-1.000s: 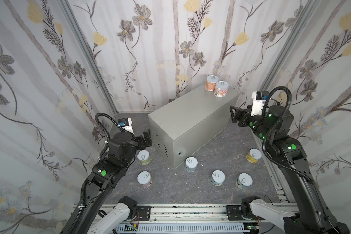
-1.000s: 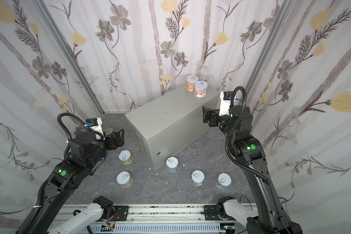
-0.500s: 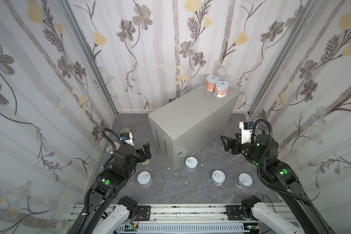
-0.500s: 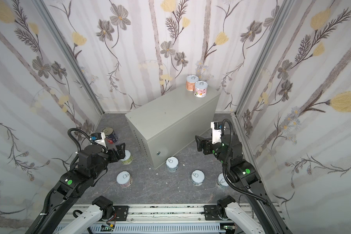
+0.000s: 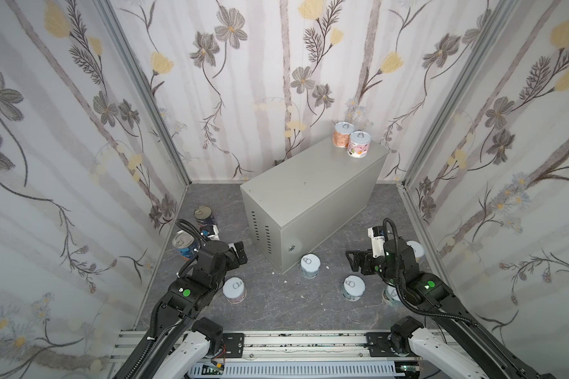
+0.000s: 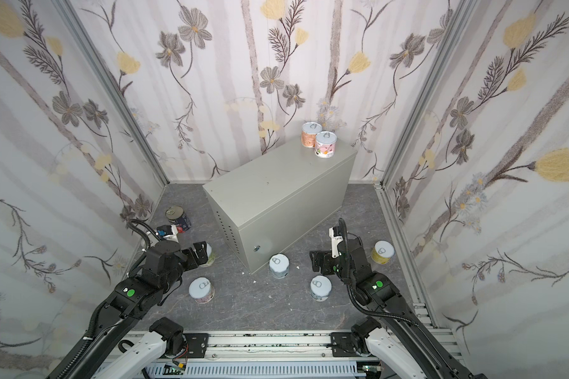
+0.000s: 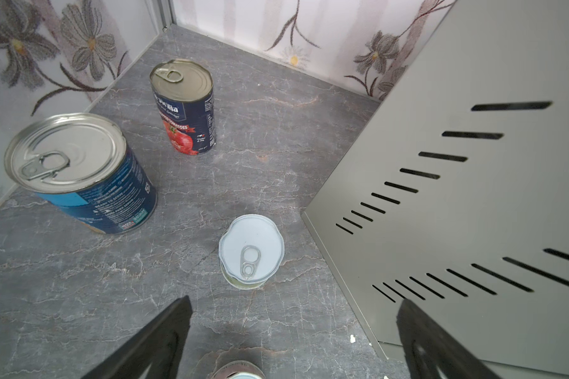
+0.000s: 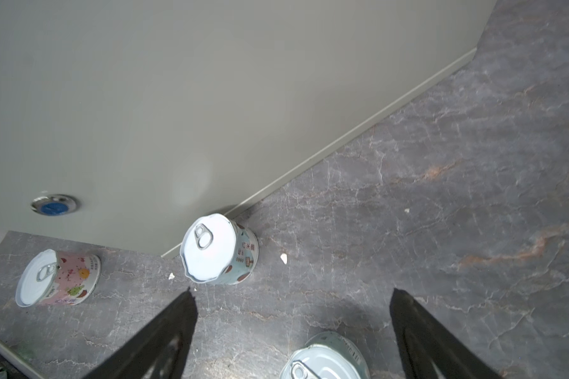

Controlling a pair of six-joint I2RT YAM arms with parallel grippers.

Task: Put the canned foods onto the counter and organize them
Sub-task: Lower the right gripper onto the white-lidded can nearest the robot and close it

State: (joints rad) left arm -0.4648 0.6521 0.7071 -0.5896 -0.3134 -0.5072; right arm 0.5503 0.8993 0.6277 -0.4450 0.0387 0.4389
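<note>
The grey-beige counter [image 5: 309,183] stands on the floor with two short cans, orange [image 5: 343,134] and pink [image 5: 359,144], at its far end. My left gripper [image 7: 293,305] hangs open over the floor, and a white-lidded can [image 7: 251,251] stands just ahead of its jaws. Beyond that stand the blue can [image 7: 89,183] and the navy-red can [image 7: 186,108]. My right gripper [image 8: 292,295] is open too, above a teal can [image 8: 326,357], with another teal can [image 8: 217,249] by the counter's corner. A pink can [image 8: 58,279] and a yellow can [image 6: 382,252] also stand on the floor.
Flowered walls close in on three sides. An aluminium rail [image 5: 293,341] with the arm bases runs along the front. The counter's vented end [image 7: 457,197] is close beside my left gripper. Small white crumbs [image 8: 283,258] lie on the dark marbled floor.
Both arms have come down from counter height, still well above the floor. The left has gone toward the can by the vented end, the right toward the front cans.
</note>
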